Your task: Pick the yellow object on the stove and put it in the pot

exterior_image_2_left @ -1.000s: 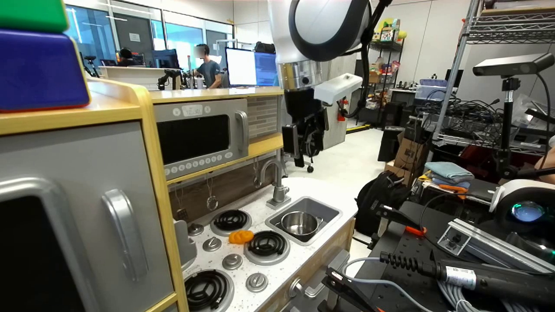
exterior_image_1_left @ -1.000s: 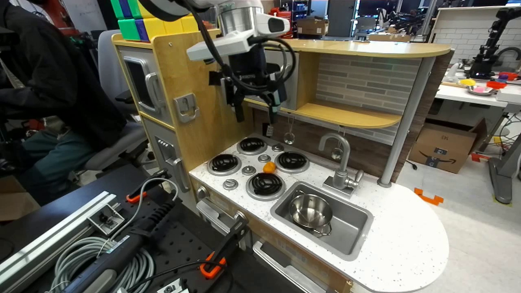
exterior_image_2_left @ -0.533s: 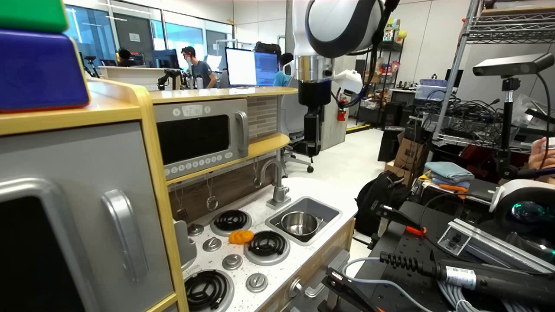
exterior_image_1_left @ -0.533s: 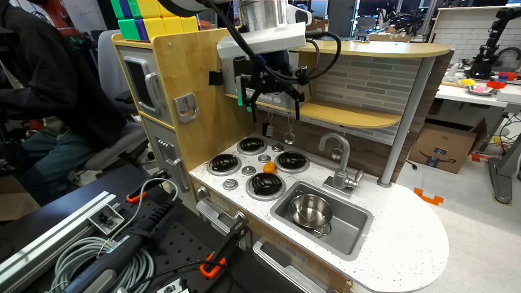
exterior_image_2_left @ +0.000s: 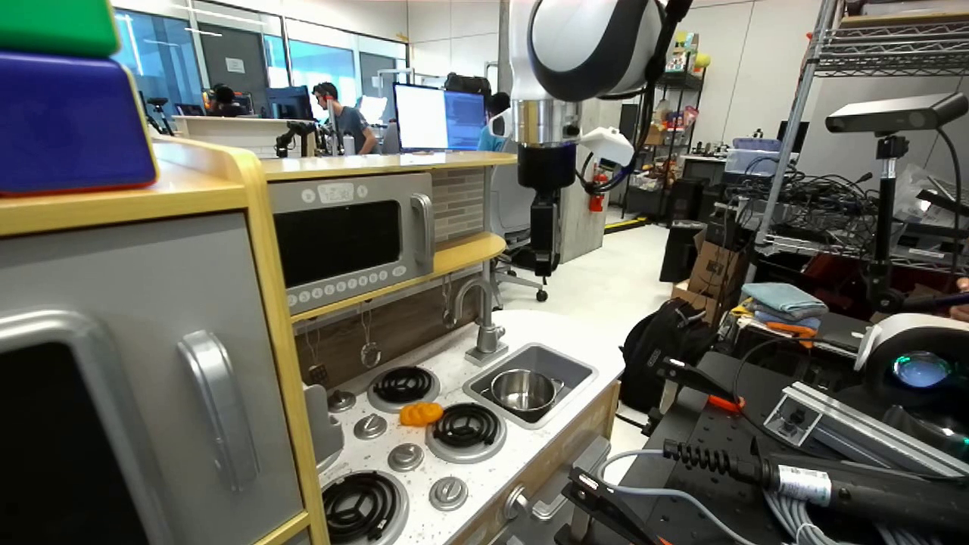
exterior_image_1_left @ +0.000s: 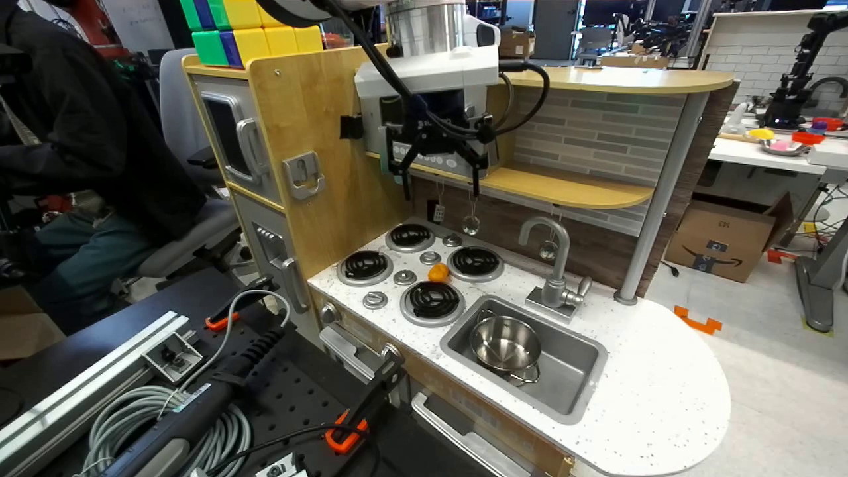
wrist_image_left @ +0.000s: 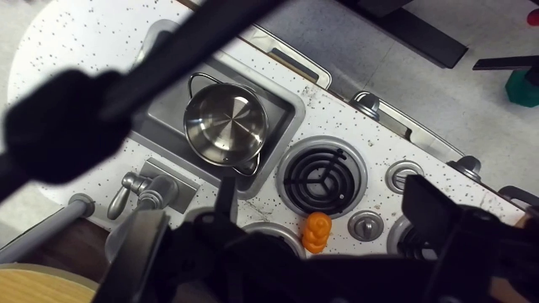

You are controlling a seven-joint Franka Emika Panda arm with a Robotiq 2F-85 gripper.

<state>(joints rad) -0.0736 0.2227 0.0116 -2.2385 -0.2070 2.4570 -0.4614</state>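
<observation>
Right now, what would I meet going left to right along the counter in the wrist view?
Grey post, faucet handle, pot, orange object, lower knob, upper knob.

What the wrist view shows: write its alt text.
An open black gripper hangs over a speckled white stovetop; a lumpy orange object lies beside a round black burner. Left of centre, a round steel pot sits in a rectangular grey sink.
</observation>
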